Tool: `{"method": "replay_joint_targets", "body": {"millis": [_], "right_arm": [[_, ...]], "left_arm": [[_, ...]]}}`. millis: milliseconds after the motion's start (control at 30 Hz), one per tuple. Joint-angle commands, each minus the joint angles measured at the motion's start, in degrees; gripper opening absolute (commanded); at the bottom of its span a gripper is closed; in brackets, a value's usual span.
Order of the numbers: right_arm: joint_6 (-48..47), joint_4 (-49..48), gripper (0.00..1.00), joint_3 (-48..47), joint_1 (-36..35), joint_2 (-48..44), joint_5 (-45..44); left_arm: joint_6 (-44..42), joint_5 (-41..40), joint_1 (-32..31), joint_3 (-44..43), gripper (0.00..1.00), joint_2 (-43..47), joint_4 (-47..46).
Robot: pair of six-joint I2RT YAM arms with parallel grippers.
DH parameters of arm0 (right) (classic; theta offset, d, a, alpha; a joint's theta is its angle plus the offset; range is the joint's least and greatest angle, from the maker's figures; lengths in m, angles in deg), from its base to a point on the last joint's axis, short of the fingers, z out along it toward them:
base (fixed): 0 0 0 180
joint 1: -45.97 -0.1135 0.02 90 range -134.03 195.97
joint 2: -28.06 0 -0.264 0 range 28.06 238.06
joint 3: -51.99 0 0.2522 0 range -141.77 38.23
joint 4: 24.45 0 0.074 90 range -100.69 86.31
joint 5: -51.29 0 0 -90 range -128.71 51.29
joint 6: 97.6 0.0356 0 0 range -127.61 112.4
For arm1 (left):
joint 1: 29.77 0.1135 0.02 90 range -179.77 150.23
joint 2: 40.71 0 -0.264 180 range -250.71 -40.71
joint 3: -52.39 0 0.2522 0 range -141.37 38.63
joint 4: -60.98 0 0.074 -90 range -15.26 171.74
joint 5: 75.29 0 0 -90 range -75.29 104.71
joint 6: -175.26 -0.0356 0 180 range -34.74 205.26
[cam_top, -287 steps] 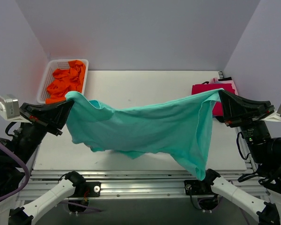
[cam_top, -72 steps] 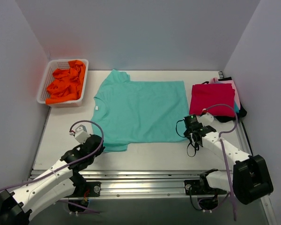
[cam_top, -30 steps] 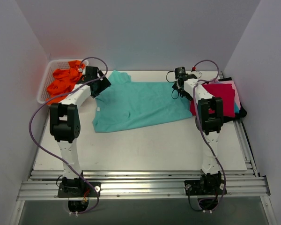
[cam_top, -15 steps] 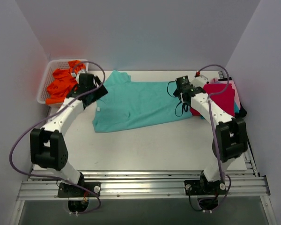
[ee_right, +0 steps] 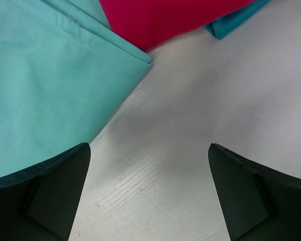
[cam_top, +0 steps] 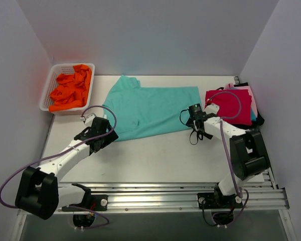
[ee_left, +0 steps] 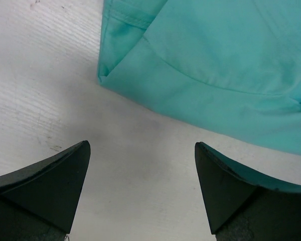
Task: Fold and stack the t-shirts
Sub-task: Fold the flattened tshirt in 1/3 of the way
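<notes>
Teal t-shirt (cam_top: 150, 108): flat on desk (cam_top: 155, 160), centre-back; long axis runs left to right.
Left gripper (ee_left: 140, 148): jaws wide, empty; shirt's near-left corner lies just ahead.
Right gripper (ee_right: 149, 146): jaws wide, empty; near-right corner lies just ahead-left, with the red t-shirt (cam_top: 228, 105) beyond it.

1. teal shirt (cam_top: 150, 110): spread flat at mid-table, doubled over, two layers showing at its near left corner (ee_left: 104, 78). one sleeve points to the far left. near edge runs askew, mild wrinkles.
2. red shirt (cam_top: 230, 105): folded flat, top of the stack at the right. the teal shirt's right corner (ee_right: 140, 57) lies against it.
3. pink shirt (cam_top: 242, 89): only the far and right edges show beneath the red.
4. black shirt (cam_top: 259, 120): lowest in the stack, showing at the right side.
</notes>
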Motion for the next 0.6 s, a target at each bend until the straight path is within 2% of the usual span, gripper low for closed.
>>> {"method": "replay_joint_targets", "body": {"millis": [0, 133, 467, 567], "right_arm": [[-0.47, -1.62, 1.0, -3.22, -0.11, 2.77, -0.98], [-0.12, -2.06, 1.0, -4.89, 0.07, 5.33, -1.6], [-0.47, -4.34, 1.0, -8.06, 4.37, 13.23, -2.74], [-0.47, -4.96, 0.9, -8.33, 5.34, 13.86, -3.09]], "left_arm": [[2.85, -1.4, 0.59, 0.69, 0.94, -2.15, -4.95], [3.46, -0.96, 1.03, 0.34, 0.94, -8.64, -8.72], [4.43, -1.66, 3.14, -1.15, 0.94, -15.87, -11.73], [4.87, -2.28, 3.58, -1.68, 0.95, -17.45, -11.55]]}}
